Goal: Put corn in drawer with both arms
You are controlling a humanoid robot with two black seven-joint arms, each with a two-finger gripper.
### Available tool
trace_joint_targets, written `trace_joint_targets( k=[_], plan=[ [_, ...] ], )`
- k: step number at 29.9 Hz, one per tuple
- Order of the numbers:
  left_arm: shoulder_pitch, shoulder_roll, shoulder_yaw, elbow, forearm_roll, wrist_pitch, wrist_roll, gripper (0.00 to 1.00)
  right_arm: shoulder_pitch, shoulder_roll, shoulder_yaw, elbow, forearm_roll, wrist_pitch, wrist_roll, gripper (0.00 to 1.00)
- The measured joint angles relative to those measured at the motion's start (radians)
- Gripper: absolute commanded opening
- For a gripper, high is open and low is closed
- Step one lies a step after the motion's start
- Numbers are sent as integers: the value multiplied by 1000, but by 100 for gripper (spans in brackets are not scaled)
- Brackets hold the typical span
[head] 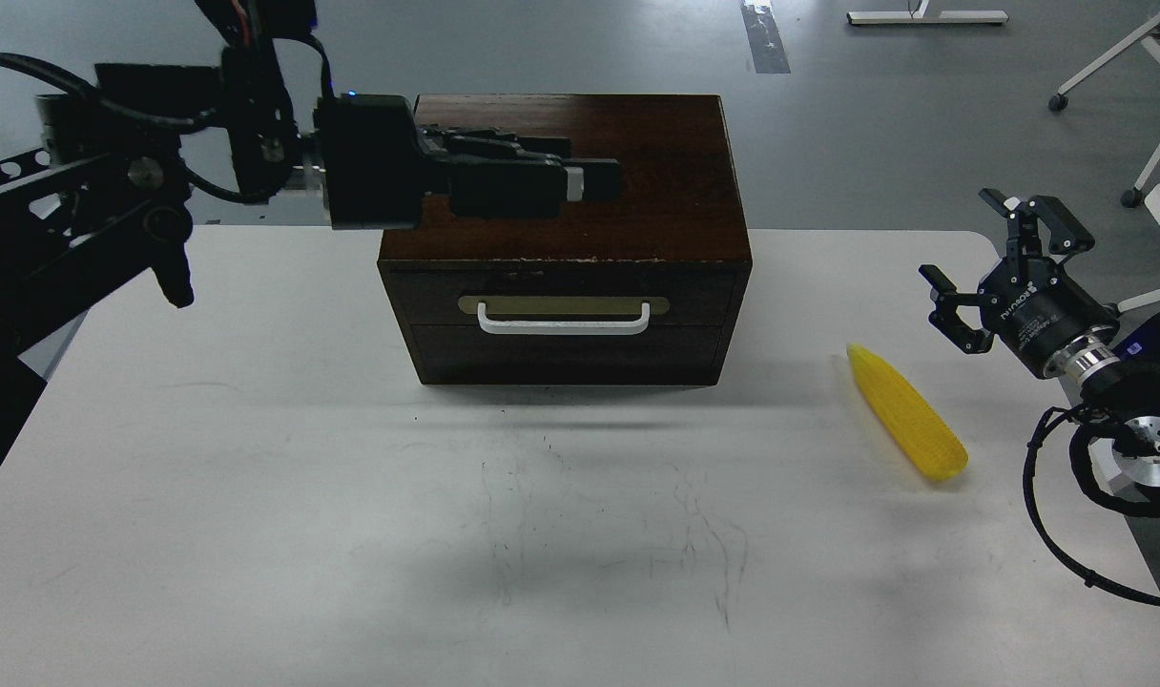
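Observation:
The yellow corn [906,412] lies on the white table [256,477], to the right of the dark wood box [656,210], tip pointing away from me. The drawer [561,291] in the box front is closed, with its white bar handle [564,324] on a tan plate. My left gripper [590,179] reaches in from the left and hovers over the box top, pointing right. It is seen side-on and dark, so its fingers cannot be told apart. My right gripper [966,248] is open and empty, up and to the right of the corn.
The box stands at the table's far edge, centre. Beyond is grey floor with a strip of tape [766,38]. White chair or frame legs on casters [1148,105] stand at the far right. The table's right edge runs close by my right arm.

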Motion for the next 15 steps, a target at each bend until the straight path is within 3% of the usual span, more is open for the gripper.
trace_joint_targets(
  k=[6, 15],
  plan=[
    [-36, -133, 44, -7, 386, 0, 0, 98, -6, 0, -1, 0, -14, 0, 0, 100],
    [-214, -207, 376, 38, 619, 1, 0, 98, -8, 0, -1, -1, -18, 0, 0, 100]
  ],
)
